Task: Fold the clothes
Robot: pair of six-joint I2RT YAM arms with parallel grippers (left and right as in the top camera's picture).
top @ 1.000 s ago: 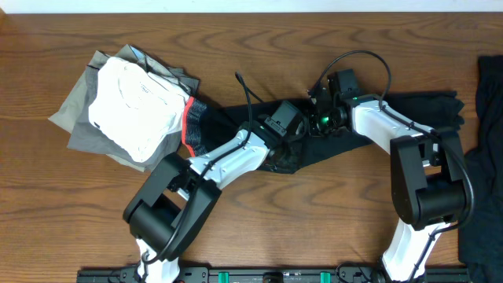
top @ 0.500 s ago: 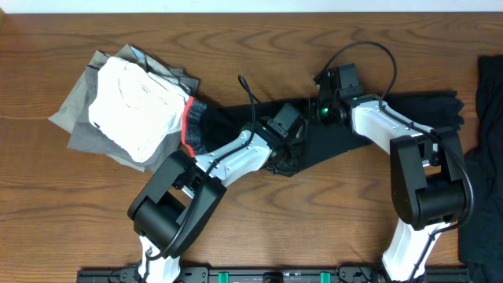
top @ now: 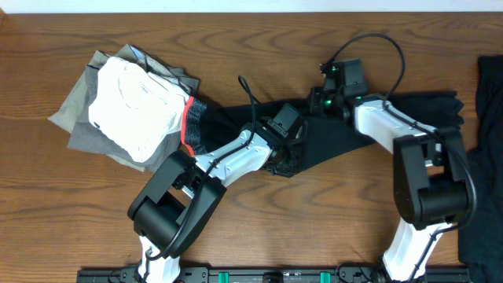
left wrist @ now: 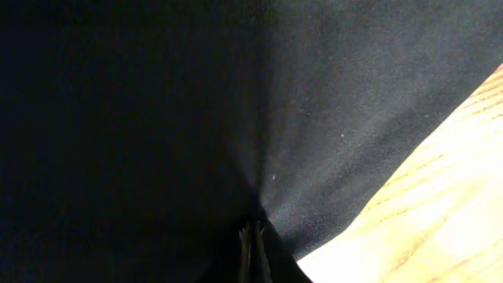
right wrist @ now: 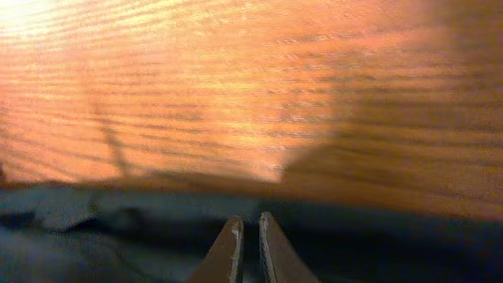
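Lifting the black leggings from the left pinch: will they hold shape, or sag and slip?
Likely floppy: the black leggings lie flat and limp on the table, and creases fan out from the left gripper. Probably light, being thin, so on a lift both ends should trail. The smooth knit might slip from a shallow pinch.

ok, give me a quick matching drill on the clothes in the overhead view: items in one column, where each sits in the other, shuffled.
Items:
1. white garment
2. black leggings
3. grey garment
4. dark cloth

Places:
A. far left, lying under another piece
B. stretched across the middle
C. on top of the left pile
D. right edge of the view, partly cut off

Pairs: 1-C, 2-B, 3-A, 4-D
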